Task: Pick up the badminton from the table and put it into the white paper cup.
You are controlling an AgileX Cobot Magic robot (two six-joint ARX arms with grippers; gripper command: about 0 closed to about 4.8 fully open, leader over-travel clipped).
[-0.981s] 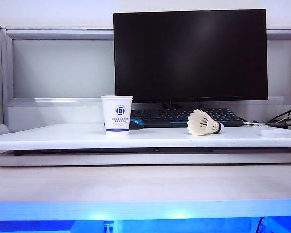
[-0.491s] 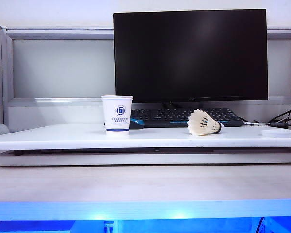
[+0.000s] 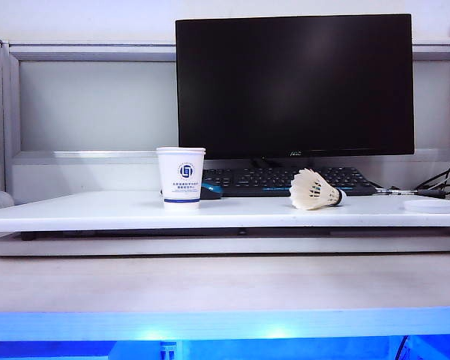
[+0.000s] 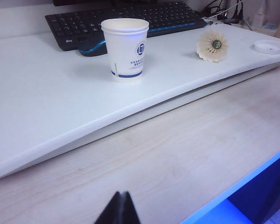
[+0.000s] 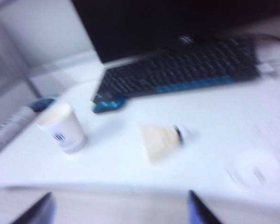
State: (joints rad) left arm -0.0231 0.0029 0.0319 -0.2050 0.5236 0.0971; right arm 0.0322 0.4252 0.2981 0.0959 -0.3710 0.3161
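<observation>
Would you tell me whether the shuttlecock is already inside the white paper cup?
No, the shuttlecock lies on its side on the table, well apart from the upright white paper cup.

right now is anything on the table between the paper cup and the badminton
No. Between the white paper cup and badminton the table is bare, in exterior and left wrist views.

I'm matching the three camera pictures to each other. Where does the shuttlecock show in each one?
Exterior view: shuttlecock right of centre, lying on its side.
Left wrist view: upper right.
Right wrist view: centre, blurred.
Shared landmark: white paper cup.
</observation>
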